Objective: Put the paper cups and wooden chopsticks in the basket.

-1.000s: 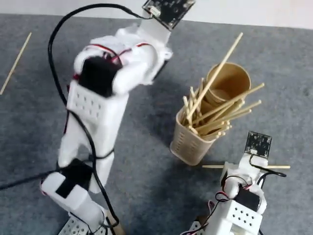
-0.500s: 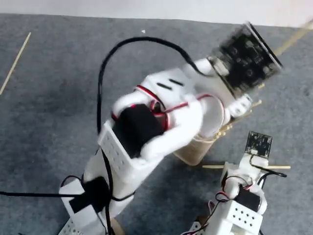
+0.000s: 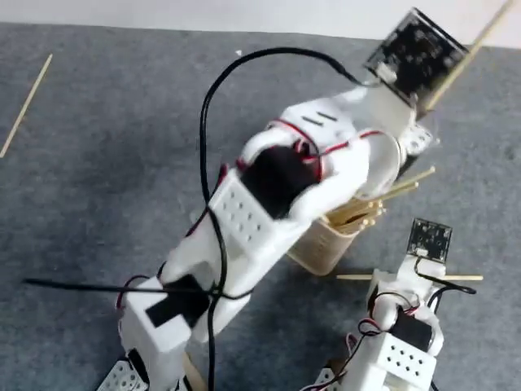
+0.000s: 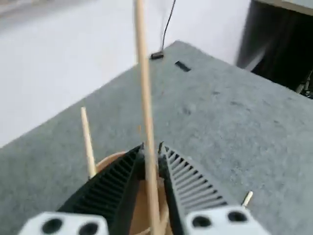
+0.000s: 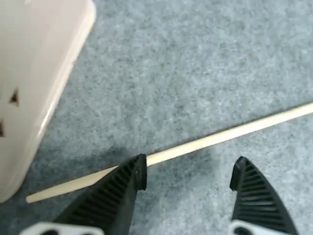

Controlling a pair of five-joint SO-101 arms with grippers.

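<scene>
My left gripper (image 4: 150, 155) is shut on a long wooden chopstick (image 4: 142, 73), which rises steeply past the fingers. In the high view that chopstick (image 3: 474, 47) sticks out beyond the left arm at the top right, over the beige basket (image 3: 319, 244). Several chopsticks (image 3: 391, 191) lean out of the basket. A brown paper cup rim (image 4: 108, 162) shows just below the left fingers. My right gripper (image 5: 190, 174) is open and low over another chopstick (image 5: 195, 144) that lies flat on the grey mat, beside the basket (image 5: 34, 73).
One loose chopstick (image 3: 24, 106) lies far off at the mat's left edge. The chopstick under the right arm (image 3: 464, 278) lies flat on the mat right of the basket. The left arm's body (image 3: 269, 212) covers most of the basket. Black cables loop above the mat.
The left arm has swung from the back left across over the basket, and its gripper now holds the long chopstick that stood in the cup. The right arm has not moved.
</scene>
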